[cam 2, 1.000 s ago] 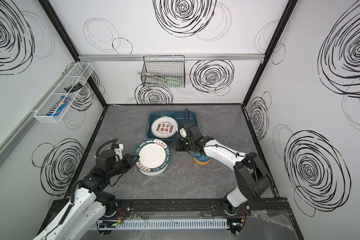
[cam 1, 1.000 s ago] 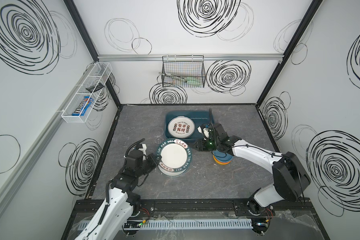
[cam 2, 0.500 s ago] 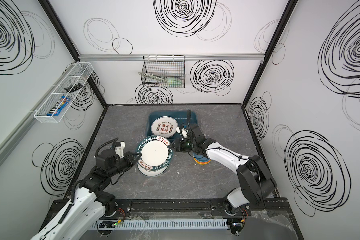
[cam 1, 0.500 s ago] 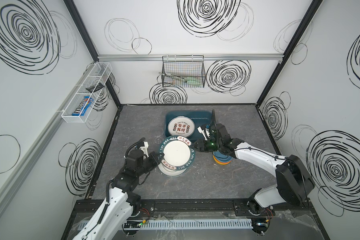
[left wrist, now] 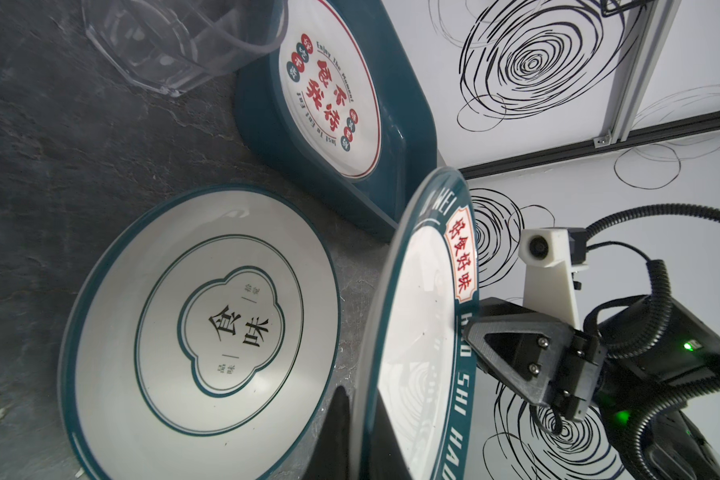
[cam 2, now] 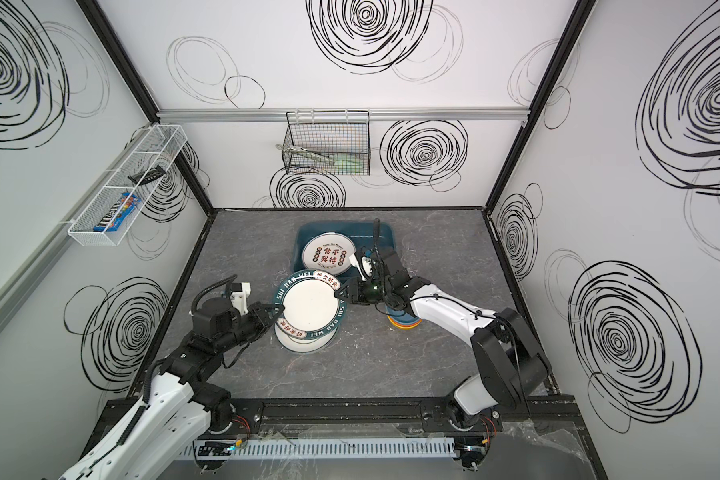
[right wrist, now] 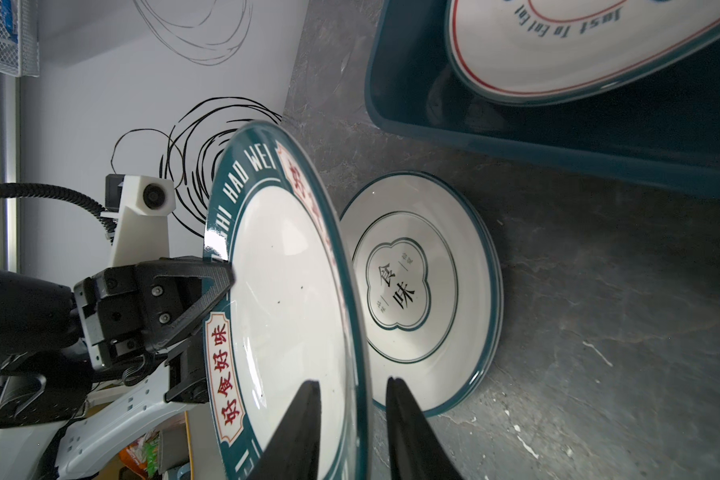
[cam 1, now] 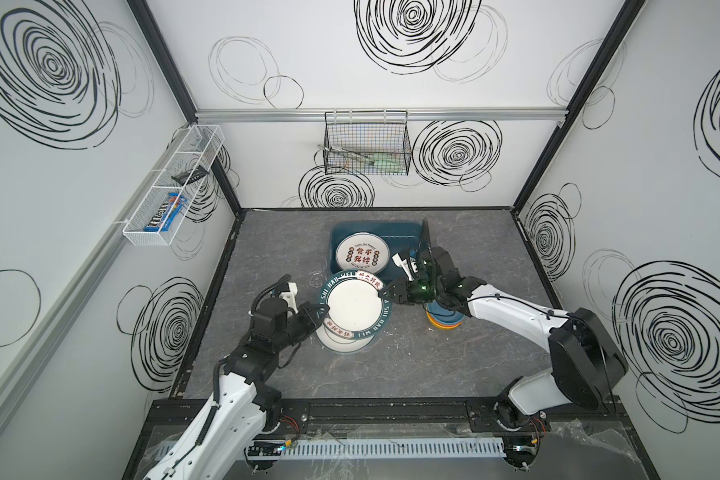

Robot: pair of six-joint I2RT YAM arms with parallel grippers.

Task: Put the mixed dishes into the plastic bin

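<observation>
Left claw [cam 1: 324, 309] grips the raised teal-rimmed plate [cam 1: 352, 305] by its rim. Right claw [cam 1: 382, 292] straddles the opposite rim, jaws slightly apart. It hangs tilted over a lower plate [cam 1: 341, 343], beside the bin [cam 1: 375, 227].

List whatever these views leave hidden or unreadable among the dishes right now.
- Coloured bowl stack: in both top views the right arm covers most; count unclear.
- Clear cup: the left wrist view's edge cuts it off; faint in top views.
- Plate on the table: lifted plate hides most in top views.
- Plastic bin: right arm hides its near right corner in top views.
</observation>
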